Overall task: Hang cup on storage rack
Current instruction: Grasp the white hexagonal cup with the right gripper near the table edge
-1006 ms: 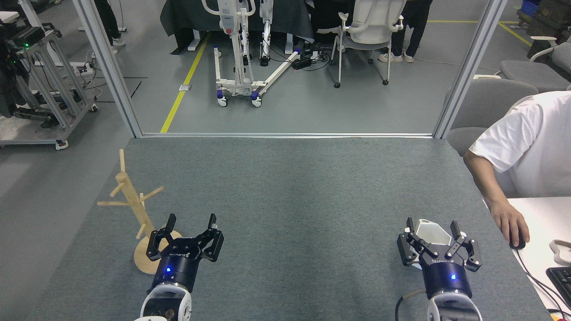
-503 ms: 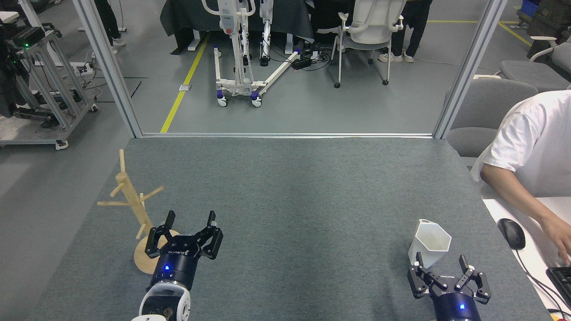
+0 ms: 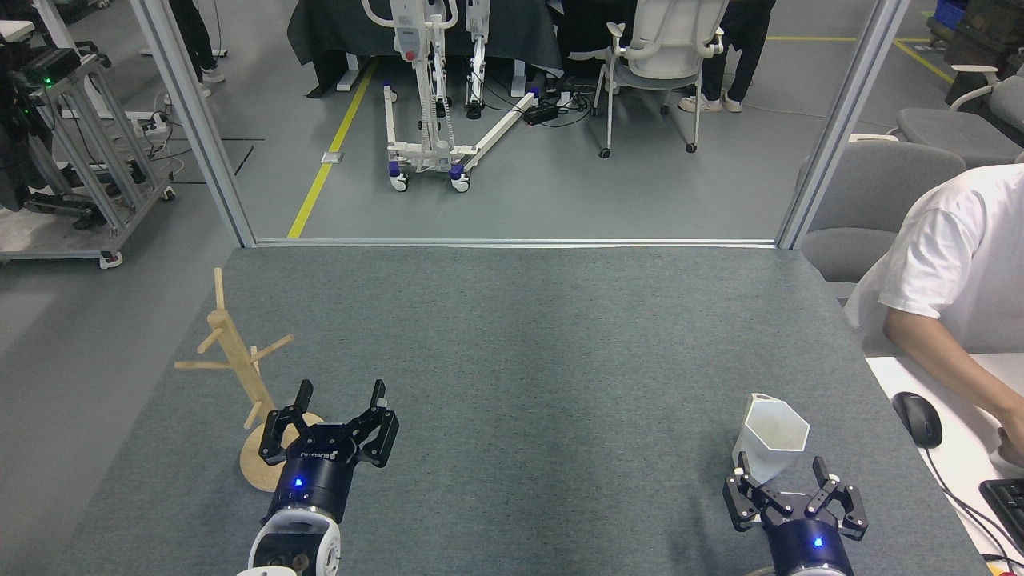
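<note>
The white faceted cup [image 3: 770, 438] stands upright on the grey mat at the front right, its small handle at the back left. My right gripper [image 3: 781, 466] is open just in front of the cup's base, with its fingertips at either side of the lower wall and not closed on it. The wooden storage rack [image 3: 240, 376] stands at the front left with bare pegs, and its round base is partly hidden. My left gripper [image 3: 338, 394] is open and empty, just right of the rack's base.
A person in a white shirt sits at the right, with an arm [image 3: 944, 376] over a white desk that holds a mouse [image 3: 916, 418] and a keyboard [image 3: 1006, 500]. The grey mat [image 3: 520, 352] ends at a metal frame [image 3: 512, 242] at the back.
My right gripper let go of the cup and drew back toward me, then crept forward a little to its base. The left gripper barely moved. The person's hand left the mouse.
</note>
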Controlling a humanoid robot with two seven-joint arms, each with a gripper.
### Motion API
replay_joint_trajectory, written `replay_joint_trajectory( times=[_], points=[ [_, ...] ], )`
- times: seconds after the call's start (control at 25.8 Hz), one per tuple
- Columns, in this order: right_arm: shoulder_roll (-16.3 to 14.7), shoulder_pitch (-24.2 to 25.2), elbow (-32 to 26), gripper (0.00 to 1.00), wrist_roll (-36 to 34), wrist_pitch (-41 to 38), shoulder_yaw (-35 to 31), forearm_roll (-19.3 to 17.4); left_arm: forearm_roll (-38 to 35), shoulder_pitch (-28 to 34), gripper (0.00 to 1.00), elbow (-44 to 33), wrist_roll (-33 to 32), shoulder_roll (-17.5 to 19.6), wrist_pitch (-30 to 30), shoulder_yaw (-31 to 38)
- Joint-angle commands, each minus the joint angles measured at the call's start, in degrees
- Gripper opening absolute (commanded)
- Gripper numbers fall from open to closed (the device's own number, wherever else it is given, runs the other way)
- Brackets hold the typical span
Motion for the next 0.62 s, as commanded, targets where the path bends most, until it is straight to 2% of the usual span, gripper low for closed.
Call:
replay_joint_trajectory(
  times=[0.0, 0.58],
  points=[
    [0.0, -1.3, 2.3, 0.99, 0.0, 0.0, 0.1, 0.1, 0.0, 0.1, 0.99, 0.2, 0.0, 0.0, 0.2, 0.0],
    [-0.1, -5.6, 7.5, 0.99, 0.0, 0.5, 0.1, 0.2, 0.0, -0.3, 0.99, 0.2, 0.0, 0.1, 0.4, 0.0]
  ],
)
